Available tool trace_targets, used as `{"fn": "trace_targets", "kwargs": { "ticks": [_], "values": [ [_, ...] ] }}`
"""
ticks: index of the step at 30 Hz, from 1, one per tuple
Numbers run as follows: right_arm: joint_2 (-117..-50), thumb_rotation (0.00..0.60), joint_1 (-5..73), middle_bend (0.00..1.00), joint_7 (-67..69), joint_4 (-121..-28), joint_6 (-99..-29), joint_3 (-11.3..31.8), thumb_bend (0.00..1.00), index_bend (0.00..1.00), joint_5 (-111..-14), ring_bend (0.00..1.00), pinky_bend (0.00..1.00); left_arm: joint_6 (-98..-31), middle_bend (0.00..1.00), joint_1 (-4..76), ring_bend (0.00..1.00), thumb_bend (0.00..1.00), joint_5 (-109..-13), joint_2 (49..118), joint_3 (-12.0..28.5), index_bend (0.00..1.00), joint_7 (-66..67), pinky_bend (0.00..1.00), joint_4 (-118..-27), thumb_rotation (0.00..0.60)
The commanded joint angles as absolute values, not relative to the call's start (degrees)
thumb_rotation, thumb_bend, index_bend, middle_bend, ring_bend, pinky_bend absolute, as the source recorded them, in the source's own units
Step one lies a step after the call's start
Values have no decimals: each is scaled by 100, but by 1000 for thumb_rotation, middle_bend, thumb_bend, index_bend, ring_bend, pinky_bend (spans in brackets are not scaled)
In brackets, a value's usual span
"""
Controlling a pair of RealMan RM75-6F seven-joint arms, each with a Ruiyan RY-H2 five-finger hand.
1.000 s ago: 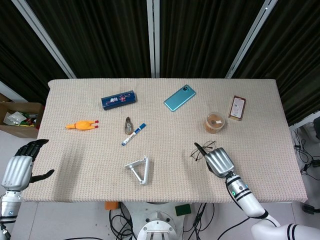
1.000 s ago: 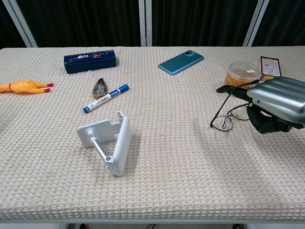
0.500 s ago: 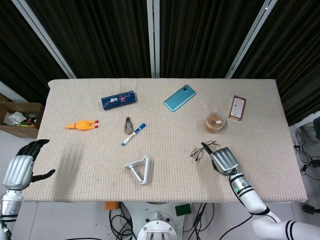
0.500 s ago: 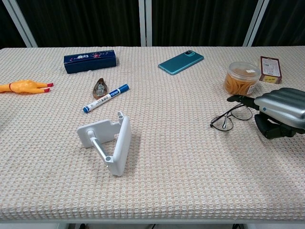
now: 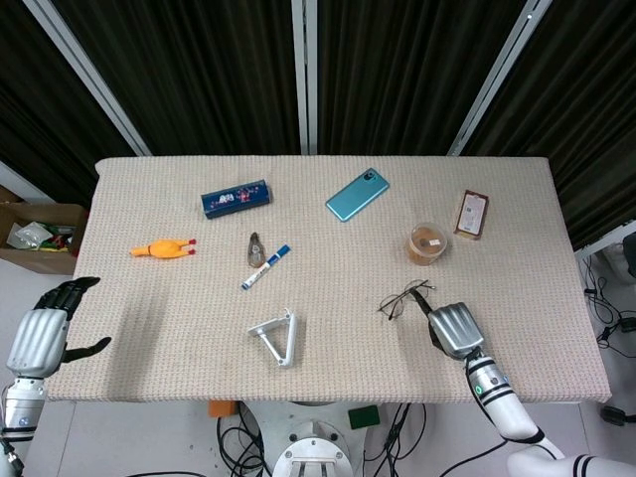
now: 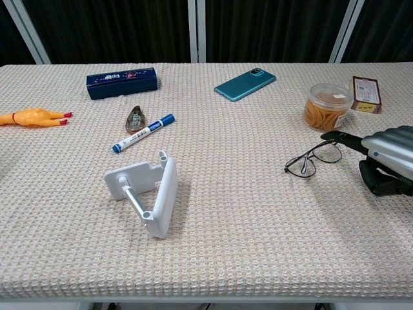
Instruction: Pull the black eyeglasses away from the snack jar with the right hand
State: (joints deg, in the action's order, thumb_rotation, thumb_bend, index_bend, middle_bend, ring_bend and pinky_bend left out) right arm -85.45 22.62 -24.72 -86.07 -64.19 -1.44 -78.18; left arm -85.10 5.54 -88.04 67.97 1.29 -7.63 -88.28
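Moved to the right and lowered since 1 second earlier, the right hand (image 6: 387,161), fingers curled and holding nothing, left the black eyeglasses (image 5: 403,298) near the snack jar (image 5: 426,242), pull seemingly finished.

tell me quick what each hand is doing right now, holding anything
Left hand: holds nothing, fingers apart, off the table's left edge.
Right hand: fingers curled, beside the black eyeglasses; whether it touches or hooks them cannot be told.

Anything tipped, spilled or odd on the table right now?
Nothing spilled. The phone stand lies on its side near the front edge, and the glasses sit askew beside the right hand. The jar is upright.
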Motion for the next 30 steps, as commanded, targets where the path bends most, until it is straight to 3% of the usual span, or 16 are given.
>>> {"fn": "trace_targets", "kwargs": {
  "ticks": [1,13,30],
  "values": [
    [-8585,600,2187,961,-2420,-8520,-6436,-219,900,0,-7848,900,753,-8514,169,558,159,0,-8817,6807,126,163,-768,232,-8823,599],
    [-8649,600,2199,961,-2288,-8467,-6546,-132,907,0,-8074,899,753,-8586,169,535,159,0,-8843,6768,128,163,-704,232,-8884,600],
    [-8728,600,2261,961,-2325,-8342,-6170,-96,908,0,-7807,899,753,-8550,170,543,159,0,-8812,6780,129,163,-777,232,-8818,599]
  ]
}}
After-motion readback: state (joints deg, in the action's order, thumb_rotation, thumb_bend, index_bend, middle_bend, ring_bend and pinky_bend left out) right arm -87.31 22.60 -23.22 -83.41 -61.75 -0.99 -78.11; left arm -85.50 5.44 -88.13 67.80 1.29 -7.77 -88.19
